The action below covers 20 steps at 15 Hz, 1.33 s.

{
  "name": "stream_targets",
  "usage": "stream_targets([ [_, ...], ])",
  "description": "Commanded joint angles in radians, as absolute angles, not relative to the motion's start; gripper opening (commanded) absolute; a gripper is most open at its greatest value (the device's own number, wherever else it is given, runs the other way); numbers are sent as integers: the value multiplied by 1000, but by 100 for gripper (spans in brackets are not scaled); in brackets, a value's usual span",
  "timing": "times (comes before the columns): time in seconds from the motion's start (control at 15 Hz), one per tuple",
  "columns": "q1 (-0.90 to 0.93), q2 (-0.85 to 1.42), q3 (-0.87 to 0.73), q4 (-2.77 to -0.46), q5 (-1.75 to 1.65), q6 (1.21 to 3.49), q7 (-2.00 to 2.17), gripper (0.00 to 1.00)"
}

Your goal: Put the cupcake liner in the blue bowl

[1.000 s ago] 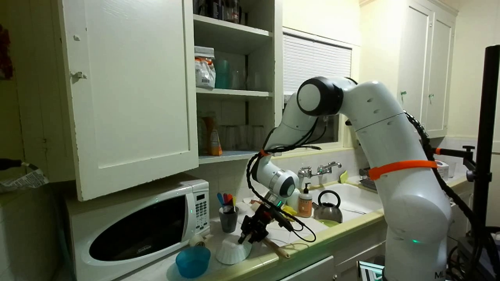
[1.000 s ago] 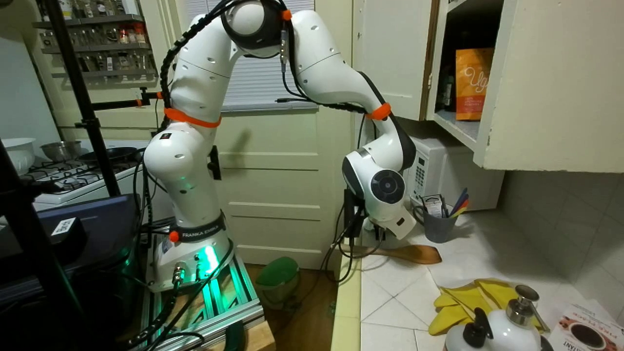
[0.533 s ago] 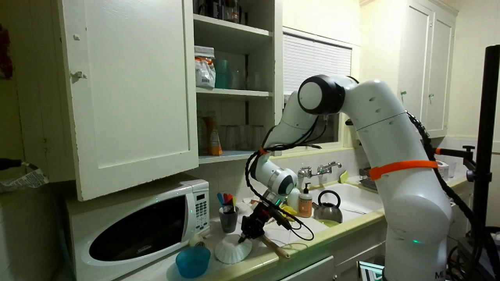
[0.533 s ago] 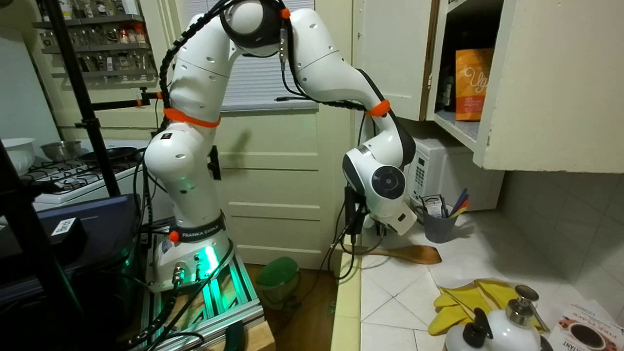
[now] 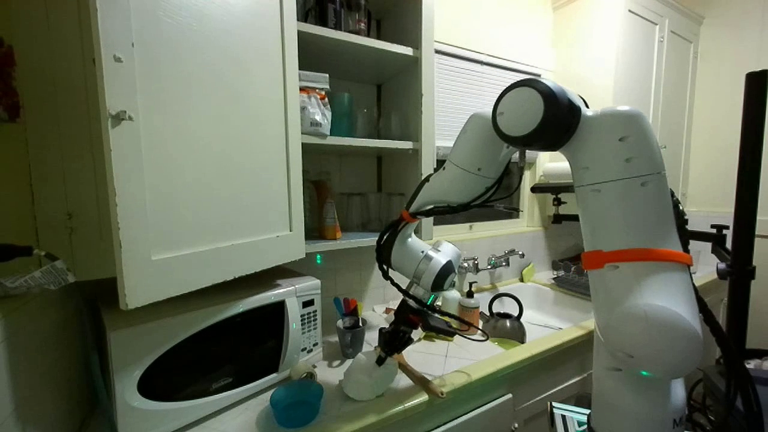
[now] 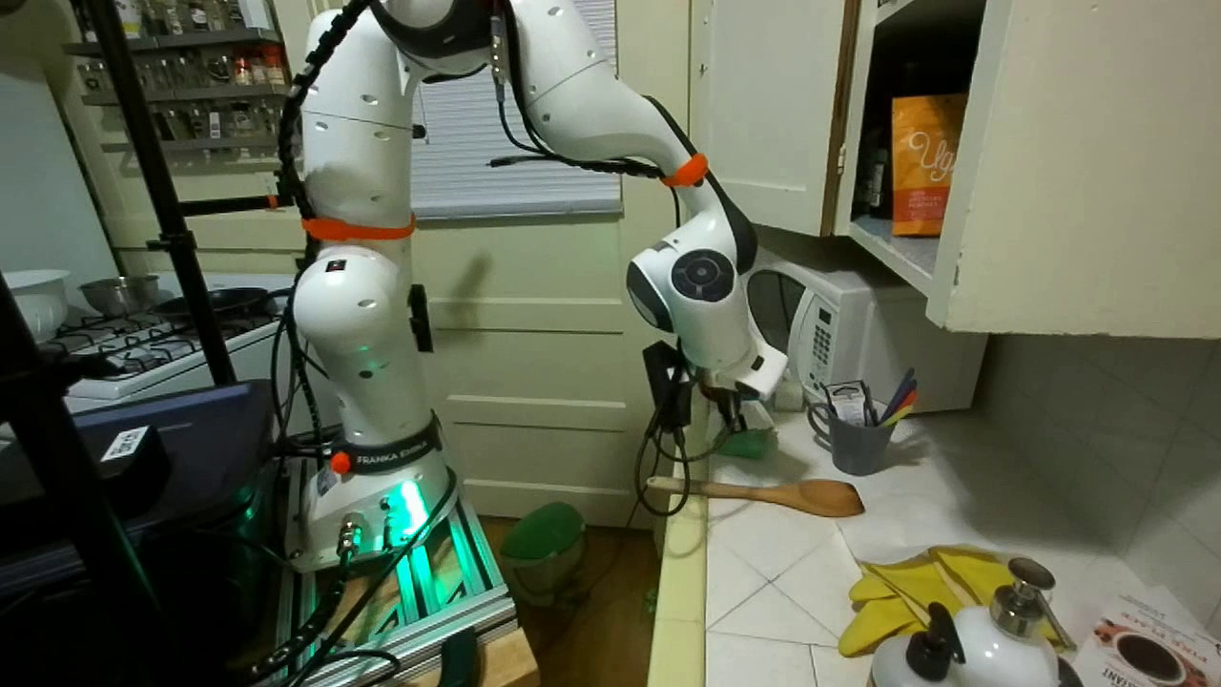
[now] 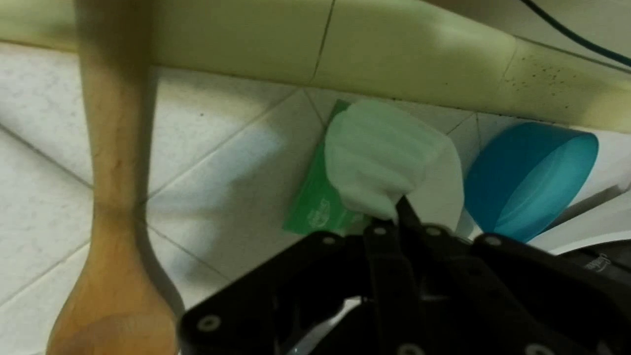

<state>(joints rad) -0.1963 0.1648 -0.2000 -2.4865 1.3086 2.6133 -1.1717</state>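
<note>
One cupcake liner point(image 7: 374, 148), pinched in my claw point(image 7: 397, 217), partly hides a green packet point(image 7: 315, 207) on the counter point(image 7: 236, 162) in the wrist view, where the blue bowl point(image 7: 510, 162) sits at the liner's three o'clock.

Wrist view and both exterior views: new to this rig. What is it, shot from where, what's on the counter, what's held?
This is a white robot arm; the black end effector at its tip does the grasping. The exterior views come from two cameras standing apart from it; the wrist view comes from one mounted on the arm, looking down at the tiled counter. On that counter are a blue bowl, a wooden spoon and a green packet. The end effector pinches a white cupcake liner.
</note>
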Motion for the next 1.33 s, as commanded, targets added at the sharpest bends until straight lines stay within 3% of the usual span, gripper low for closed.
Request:
stream_targets([
  [0.0, -156, 51, -165, -2570, 1359, 2763, -1308, 1],
  [0.27, -115, -12, -110, -2610, 1324, 2732, -1295, 1],
  [0.67, -39, -108, -9, -2649, 1528, 3028, -1510, 1],
  [0.8, -48, -61, -11, -2618, 1471, 3006, -1428, 6],
  [1.27, 20, -68, 80, -2580, 1628, 3210, -1582, 1],
])
